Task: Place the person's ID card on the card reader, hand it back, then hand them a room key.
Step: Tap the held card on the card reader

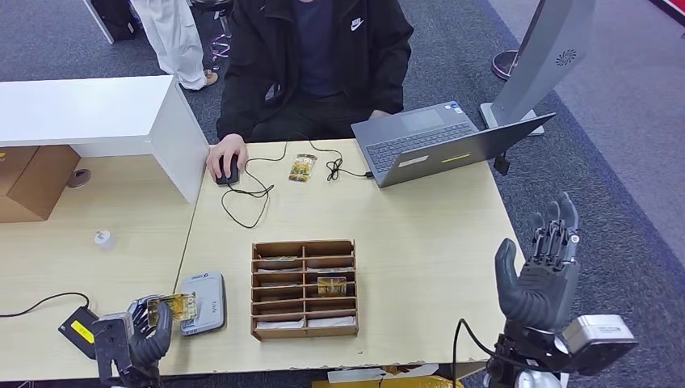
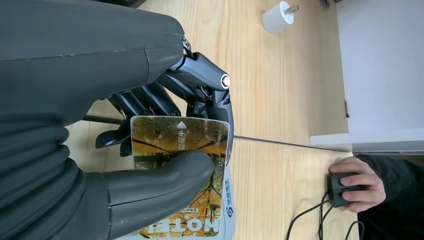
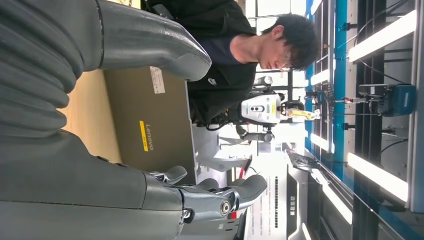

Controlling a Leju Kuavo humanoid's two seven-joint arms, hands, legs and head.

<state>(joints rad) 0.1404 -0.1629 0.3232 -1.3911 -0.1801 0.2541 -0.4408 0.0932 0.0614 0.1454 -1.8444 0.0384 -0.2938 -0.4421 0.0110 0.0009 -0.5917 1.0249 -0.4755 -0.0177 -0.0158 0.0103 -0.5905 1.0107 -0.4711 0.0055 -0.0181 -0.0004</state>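
My left hand (image 1: 137,335) is at the table's near left edge and holds a yellow-orange picture card (image 1: 174,307). In the left wrist view the thumb presses the card (image 2: 180,142) against the fingers (image 2: 210,80), and the card reads "HOTEL". The card's far end hangs over the grey card reader (image 1: 207,301) (image 2: 229,200); whether they touch I cannot tell. A similar card (image 1: 303,167) lies near the person (image 1: 315,56). My right hand (image 1: 540,275) (image 3: 100,185) is raised off the table's right edge, fingers spread, holding nothing.
A wooden card organizer (image 1: 304,288) with cards stands right of the reader. The person's hand rests on a mouse (image 1: 228,170), and its cable loops over the table. An open laptop (image 1: 436,141) is at the back right, a white counter (image 1: 89,113) back left, a black box (image 1: 78,330) near left.
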